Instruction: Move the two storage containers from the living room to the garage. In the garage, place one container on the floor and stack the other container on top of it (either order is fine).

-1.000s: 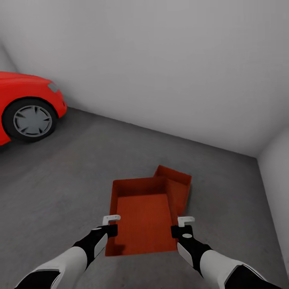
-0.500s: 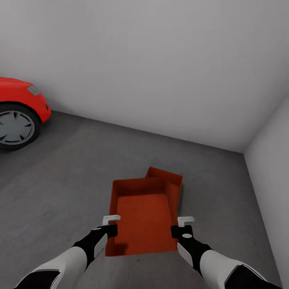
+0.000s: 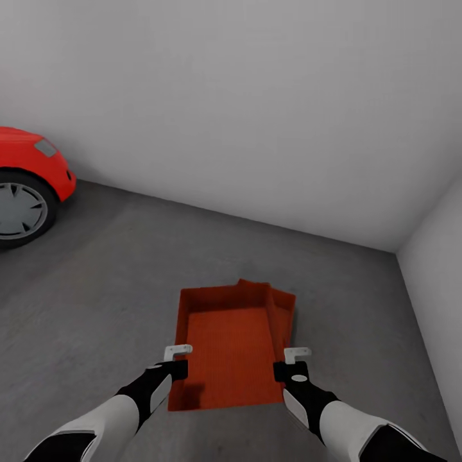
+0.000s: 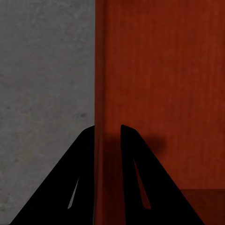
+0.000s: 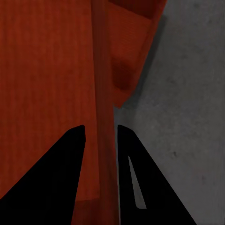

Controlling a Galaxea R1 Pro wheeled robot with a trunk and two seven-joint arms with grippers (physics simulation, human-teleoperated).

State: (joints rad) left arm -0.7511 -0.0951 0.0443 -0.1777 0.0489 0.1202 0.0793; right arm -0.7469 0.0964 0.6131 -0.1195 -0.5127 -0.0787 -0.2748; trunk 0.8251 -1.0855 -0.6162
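In the garage I hold one orange-red storage container (image 3: 228, 346) level between both arms, above the dark grey floor (image 3: 96, 289). My left gripper (image 3: 176, 361) is shut on its left wall (image 4: 99, 84), and my right gripper (image 3: 290, 361) is shut on its right wall (image 5: 102, 93). The other storage container (image 3: 286, 316) lies on the floor just beneath it. Only its far right side and a far corner show past the held one. In the right wrist view that lower container (image 5: 131, 56) shows beyond the gripped wall.
A red car (image 3: 29, 173) with a grey wheel stands at the far left. White walls (image 3: 256, 96) close the room ahead and on the right (image 3: 439, 269), meeting in a corner. Open concrete floor lies to the left of the containers.
The view has swung right, so the car has slid toward the left edge. The held container now covers more of the lower one, which sticks out less at the right.
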